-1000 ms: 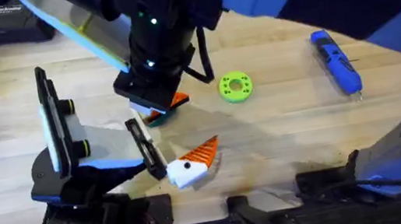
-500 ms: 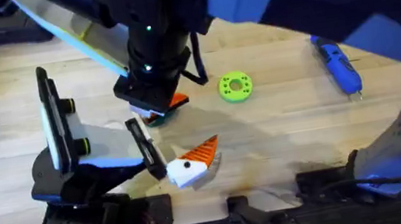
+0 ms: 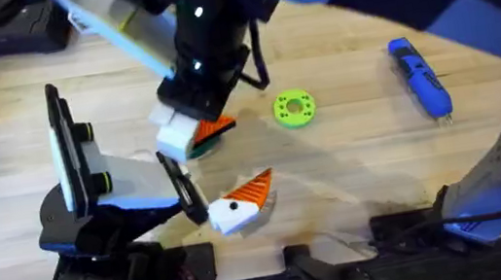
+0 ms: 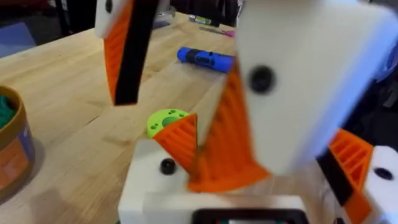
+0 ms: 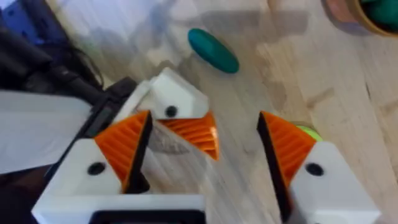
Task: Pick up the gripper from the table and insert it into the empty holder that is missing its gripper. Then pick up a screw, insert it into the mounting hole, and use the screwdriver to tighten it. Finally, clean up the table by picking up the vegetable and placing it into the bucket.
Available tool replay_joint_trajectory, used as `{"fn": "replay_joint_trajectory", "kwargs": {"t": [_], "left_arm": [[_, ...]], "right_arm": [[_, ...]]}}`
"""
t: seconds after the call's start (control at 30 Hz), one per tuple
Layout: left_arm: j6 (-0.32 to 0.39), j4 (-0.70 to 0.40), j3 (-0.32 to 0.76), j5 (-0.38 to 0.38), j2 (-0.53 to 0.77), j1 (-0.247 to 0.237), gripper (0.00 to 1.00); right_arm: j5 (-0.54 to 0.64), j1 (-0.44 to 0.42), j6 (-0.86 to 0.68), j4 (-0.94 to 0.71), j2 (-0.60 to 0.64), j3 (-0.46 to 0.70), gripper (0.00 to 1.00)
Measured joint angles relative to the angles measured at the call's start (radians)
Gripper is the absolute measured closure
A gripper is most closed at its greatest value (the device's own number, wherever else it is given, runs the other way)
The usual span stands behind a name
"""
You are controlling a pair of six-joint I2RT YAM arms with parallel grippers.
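Orange, the loose gripper (image 3: 254, 191) sits unmoved against the holder (image 3: 229, 219), seemingly seated; my right gripper has twisted just beyond it. Right gripper (image 5: 205, 124) gapes wide; the left's I cannot tell.

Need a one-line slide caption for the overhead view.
Black arm's gripper hovers above the white-and-blue arm's finger bar; green disc and blue screwdriver lie beyond on the wooden table.

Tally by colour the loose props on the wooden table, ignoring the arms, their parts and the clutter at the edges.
Green: 2 (ring disc, vegetable)
Blue: 1 (screwdriver)
Brown-orange: 1 (bucket)
Total: 4
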Motion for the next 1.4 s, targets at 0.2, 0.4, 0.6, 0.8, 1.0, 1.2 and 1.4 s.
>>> {"fn": "replay_joint_trajectory", "kwargs": {"t": [0.2, 0.4, 0.6, 0.8, 1.0, 1.2, 1.4], "left_arm": [[0.009, 0.0, 0.0, 0.0, -0.002, 0.0, 0.015], [0.015, 0.0, 0.0, 0.0, -0.006, 0.0, 0.015], [0.016, 0.0, 0.0, 0.0, -0.006, 0.0, 0.015], [0.016, 0.0, 0.0, 0.0, -0.006, 0.0, 0.015], [0.018, 0.0, 0.0, 0.0, -0.006, 0.0, 0.073], [0.022, 0.0, 0.0, 0.0, -0.006, 0.0, 0.734], [0.026, 0.0, 0.0, 0.0, -0.006, 0.0, 0.985]], "right_arm": [[-0.036, -0.051, 0.009, -0.001, -0.037, 0.0, 0.007], [-0.157, -0.137, 0.005, 0.006, -0.149, -0.052, 0.007], [-0.22, -0.186, 0.008, 0.102, -0.301, -0.269, 0.007], [-0.321, -0.239, 0.026, 0.223, -0.56, -0.56, 0.007], [-0.476, -0.346, 0.028, 0.223, -0.828, -0.741, 0.007], [-0.566, -0.412, -0.002, 0.196, -0.979, -0.824, 0.008], [-0.578, -0.415, -0.029, 0.192, -1.019, -0.829, 0.008]]}}
